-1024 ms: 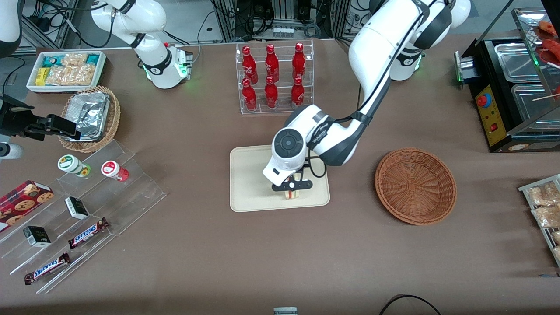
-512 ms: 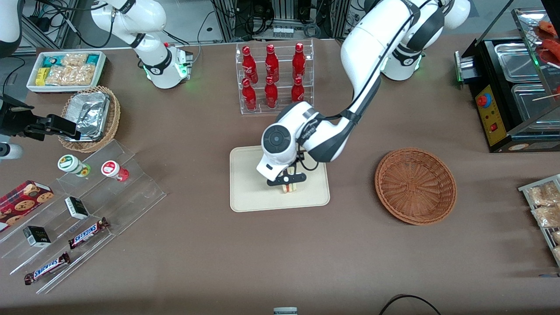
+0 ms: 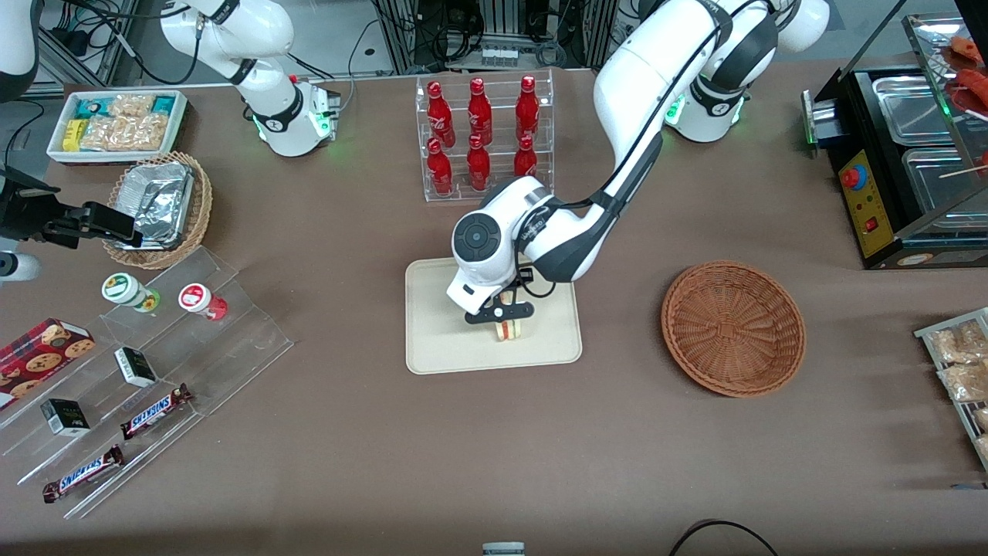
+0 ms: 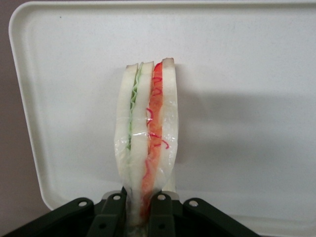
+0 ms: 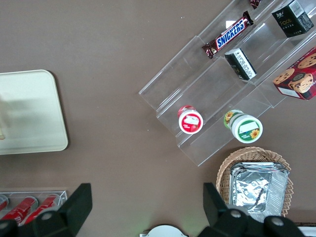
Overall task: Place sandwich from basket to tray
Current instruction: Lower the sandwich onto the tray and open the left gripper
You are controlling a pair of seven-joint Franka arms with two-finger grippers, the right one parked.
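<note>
The left arm's gripper (image 3: 505, 318) hangs over the cream tray (image 3: 440, 340), its two black fingers (image 4: 112, 217) clamped on the narrow end of the sandwich (image 3: 509, 330); in the wrist view the wedge (image 4: 146, 148) stands on edge between the pads, wrapped in clear film, with a green layer on one side and a red-orange layer on the other, and the pale tray floor (image 4: 247, 98) lies right under it. Whether the sandwich touches the tray or hangs just above it cannot be told. In the front view, taking the gripper as the centre of the clock, the sandwich shows just at 6 o'clock, over the tray's middle part, a little toward the working arm's end. The reddish-brown wicker basket (image 3: 733, 328) sits at 3 o'clock, well apart from the tray, and holds nothing. At 12 o'clock, farther from the front camera, stands a clear rack of red bottles (image 3: 482, 139). At about 9 o'clock, toward the parked arm's end of the table, lies a clear stepped display (image 3: 154, 371) with two small jars, small dark boxes and Snickers bars (image 3: 154, 409), and at 10 o'clock a lighter wicker basket with foil containers (image 3: 158, 205)
</note>
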